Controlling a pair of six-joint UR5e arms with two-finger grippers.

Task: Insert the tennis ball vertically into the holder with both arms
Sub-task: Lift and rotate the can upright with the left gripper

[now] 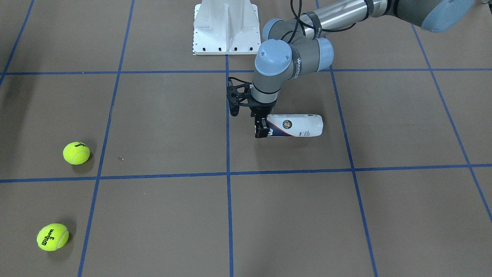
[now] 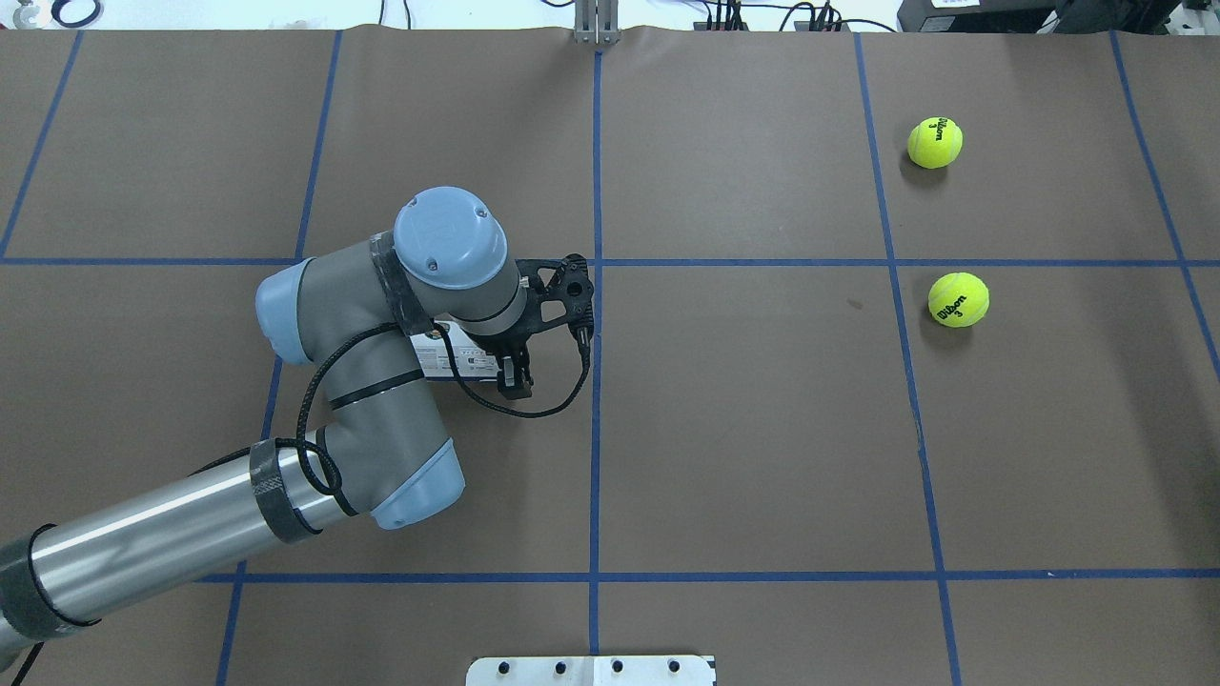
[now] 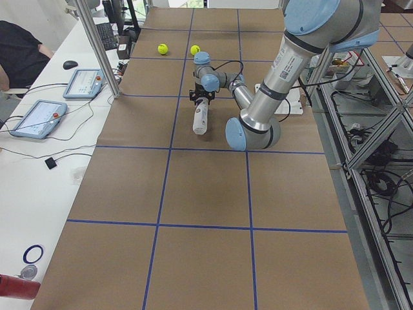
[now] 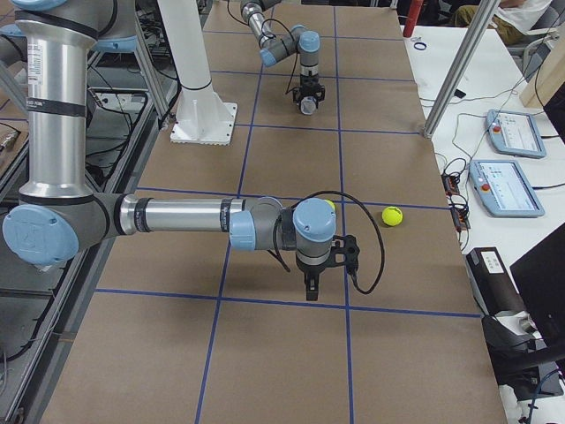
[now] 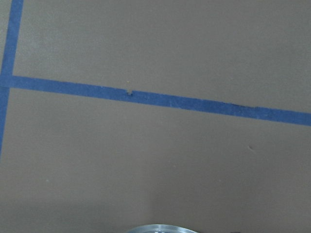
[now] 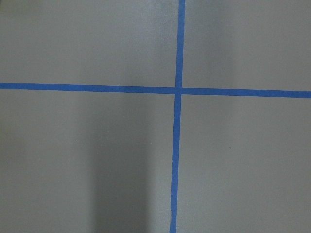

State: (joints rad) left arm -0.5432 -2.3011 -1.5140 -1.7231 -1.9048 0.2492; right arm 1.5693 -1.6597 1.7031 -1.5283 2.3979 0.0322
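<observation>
The holder (image 1: 298,125), a clear can with a white and navy label, lies on its side on the brown table. In the overhead view (image 2: 456,357) my wrist hides most of it. My left gripper (image 1: 262,129) points down at its open end, fingers shut across the can by the silver rim (image 5: 160,228). Two yellow tennis balls (image 1: 76,152) (image 1: 52,237) lie apart on the robot's right side, also seen from overhead (image 2: 934,142) (image 2: 958,299). My right gripper (image 4: 312,291) hangs over bare table near the balls. I cannot tell if it is open or shut.
The white pedestal base (image 1: 225,27) stands at the robot's edge of the table. Blue tape lines (image 2: 597,381) divide the brown surface into squares. Tablets and cables (image 4: 508,168) lie on a side table beyond the far edge.
</observation>
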